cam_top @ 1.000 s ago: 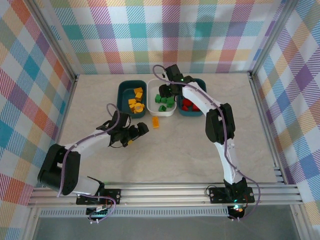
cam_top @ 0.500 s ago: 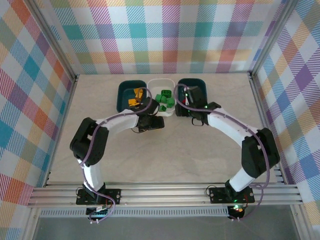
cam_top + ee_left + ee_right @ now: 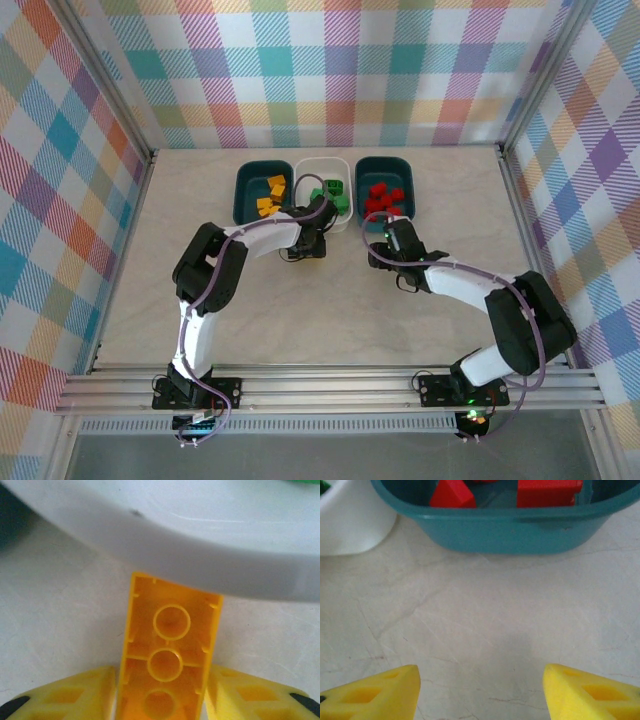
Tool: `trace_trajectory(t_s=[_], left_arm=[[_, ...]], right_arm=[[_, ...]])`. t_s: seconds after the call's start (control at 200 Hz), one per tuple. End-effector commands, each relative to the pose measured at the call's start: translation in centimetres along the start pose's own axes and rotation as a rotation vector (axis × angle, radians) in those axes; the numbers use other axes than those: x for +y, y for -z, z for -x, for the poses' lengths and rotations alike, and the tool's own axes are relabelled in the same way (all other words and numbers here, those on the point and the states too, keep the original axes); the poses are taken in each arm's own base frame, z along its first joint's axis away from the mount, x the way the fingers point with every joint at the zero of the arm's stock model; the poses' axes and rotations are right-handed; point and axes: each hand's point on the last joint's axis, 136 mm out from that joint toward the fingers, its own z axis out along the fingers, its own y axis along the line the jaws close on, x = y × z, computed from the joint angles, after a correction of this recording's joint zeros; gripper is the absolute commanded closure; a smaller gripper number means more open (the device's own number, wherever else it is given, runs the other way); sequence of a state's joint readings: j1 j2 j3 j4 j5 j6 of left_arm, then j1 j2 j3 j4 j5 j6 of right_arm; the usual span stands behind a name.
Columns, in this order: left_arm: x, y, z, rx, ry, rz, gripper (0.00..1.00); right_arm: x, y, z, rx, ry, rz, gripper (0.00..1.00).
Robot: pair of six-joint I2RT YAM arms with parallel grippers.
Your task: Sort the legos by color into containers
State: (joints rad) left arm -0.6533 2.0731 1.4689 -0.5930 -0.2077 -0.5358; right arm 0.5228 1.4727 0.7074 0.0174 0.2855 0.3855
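An upturned yellow-orange lego [image 3: 167, 645] lies on the table against the front wall of the white container [image 3: 200, 540]. My left gripper [image 3: 162, 692] is closing on it, a finger beside each long side. From above, that gripper [image 3: 308, 243] sits just in front of the white container [image 3: 322, 165], which holds green legos [image 3: 335, 195]. The left teal container [image 3: 245, 195] holds yellow-orange legos [image 3: 270, 195]. The right teal container [image 3: 385, 163] holds red legos [image 3: 383, 195]. My right gripper [image 3: 480, 685] is open over bare table in front of the right teal container [image 3: 510, 530].
The three containers stand in a row at the back middle of the table. Metal frame rails [image 3: 330, 378] and plaid walls close in the workspace. Bare table [image 3: 330, 310] stretches in front of both grippers.
My left arm swung from the table's left middle to the white container's front and began closing on the yellow-orange lego. My right arm drew back from over the containers toward the near side.
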Motion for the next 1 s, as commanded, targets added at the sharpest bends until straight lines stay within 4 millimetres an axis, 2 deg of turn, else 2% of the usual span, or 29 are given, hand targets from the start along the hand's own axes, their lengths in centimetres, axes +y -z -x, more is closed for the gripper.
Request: trace_trajectory(t_s=[0.0,0.2,0.375,0.49,0.65,0.765,0.84,0.93,0.995], left_arm=[[-0.8,-1.0,0.6,-0.03,-0.037,-0.004,0.57],[-0.4,-0.4,-0.2,-0.034,-0.078,0.011,0.69],[0.0,0.9,-1.3,-0.046,-0.107,0.006,0.72],[-0.3,2.5,-1.7,-0.058,-0.119,-0.014,0.72],[-1.4,6.1,-1.6,-0.103,-0.157,-0.059,0.72],[-1.4,9.3,-0.6,-0.152,-0.167,-0.091,0.72],[-0.4,10.9,0.9,-0.188,-0.157,-0.082,0.71],[1.9,11.2,3.4,-0.195,-0.102,-0.063,0.71],[3.6,10.7,5.2,-0.171,-0.04,-0.077,0.71]], right_arm=[[0.4,1.0,2.8,-0.118,-0.062,0.025,0.34],[0.7,0.9,2.9,-0.114,-0.065,0.044,0.34],[0.9,0.8,2.9,-0.114,-0.065,0.05,0.34],[0.9,0.8,2.9,-0.114,-0.063,0.049,0.35],[1.0,0.7,2.9,-0.112,-0.062,0.051,0.35],[1.0,0.6,2.9,-0.108,-0.058,0.05,0.35],[1.1,0.6,2.8,-0.106,-0.061,0.056,0.35],[1.2,0.6,2.8,-0.102,-0.062,0.065,0.35],[1.3,0.6,2.8,-0.1,-0.064,0.07,0.35]])
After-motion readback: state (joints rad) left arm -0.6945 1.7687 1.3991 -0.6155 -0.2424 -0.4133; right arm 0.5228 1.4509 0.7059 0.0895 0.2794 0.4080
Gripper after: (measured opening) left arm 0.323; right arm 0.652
